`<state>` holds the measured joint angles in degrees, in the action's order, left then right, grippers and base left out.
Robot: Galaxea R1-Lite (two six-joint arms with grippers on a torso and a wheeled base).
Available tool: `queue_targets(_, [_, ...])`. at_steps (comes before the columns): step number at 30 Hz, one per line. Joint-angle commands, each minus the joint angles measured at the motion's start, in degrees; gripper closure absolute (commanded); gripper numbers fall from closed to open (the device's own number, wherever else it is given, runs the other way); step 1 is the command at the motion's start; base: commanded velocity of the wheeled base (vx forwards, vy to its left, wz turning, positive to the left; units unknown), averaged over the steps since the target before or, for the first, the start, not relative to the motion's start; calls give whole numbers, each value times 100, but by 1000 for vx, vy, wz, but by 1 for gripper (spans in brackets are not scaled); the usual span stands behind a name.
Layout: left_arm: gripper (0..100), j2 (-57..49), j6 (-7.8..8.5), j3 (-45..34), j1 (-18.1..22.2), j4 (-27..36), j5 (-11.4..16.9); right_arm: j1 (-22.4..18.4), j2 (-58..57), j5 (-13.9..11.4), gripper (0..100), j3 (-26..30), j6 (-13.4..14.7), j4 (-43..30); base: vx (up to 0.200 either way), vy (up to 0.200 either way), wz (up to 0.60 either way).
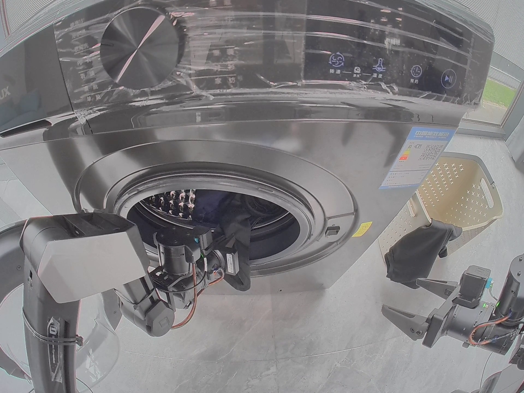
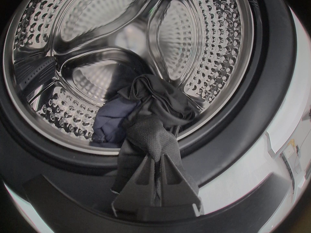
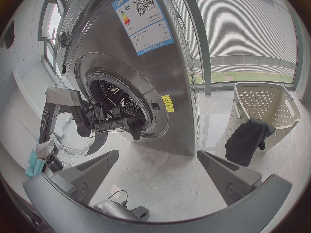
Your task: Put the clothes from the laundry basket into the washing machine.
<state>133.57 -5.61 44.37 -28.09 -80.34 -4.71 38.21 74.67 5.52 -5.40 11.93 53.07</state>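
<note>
Grey tiled floor (image 1: 305, 328) carries the washing machine (image 1: 305, 137), whose round port stands open.

Arm pose: we record the left arm bent low in front of the port, wrist pointing into the opening. The left hand (image 2: 156, 165) is clenched on a black garment (image 2: 155, 114), which runs from the fingertips over the door seal into the drum (image 2: 207, 33). A navy garment (image 2: 110, 120) lies on the drum's lower wall, touching the black one. The right arm is held low to the machine's right. The right hand (image 1: 404, 297) is released, fingers spread wide, grasping nothing, above the floor.

The laundry basket (image 1: 464, 192) stands on the floor beyond the machine's right corner. A dark garment (image 1: 417, 252) is draped over its near rim and hangs down outside.

Markings: a blue-bordered label (image 1: 417, 156) with coloured bars and a square code sits on the front panel, and a small yellow sticker (image 1: 362, 228) sits near the door latch. Lit icons show to the right of the dial (image 1: 140, 47).

Obscured: the basket's interior is cut off by its own wall and the machine's corner, so we cannot tell its contents.
</note>
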Motion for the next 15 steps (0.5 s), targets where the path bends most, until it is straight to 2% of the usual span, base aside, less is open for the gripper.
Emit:
queue_targets(1, [100, 2, -81, 423, 23, 53, 5, 3, 4, -7, 0, -5, 2, 2, 0, 0, 0])
queue_targets(8, [100, 81, -336, 1460, 181, 79, -101, 3, 22, -7, 0, -14, 2, 2, 0, 0, 0])
queue_targets(12, [100, 213, -380, 1917, 225, 88, -233, 3, 39, -7, 0, -22, 2, 2, 0, 0, 0])
queue_targets(15, [100, 468, -380, 2550, 339, 88, -356, 3, 48, -7, 0, -22, -7, 2, 0, 0, 0])
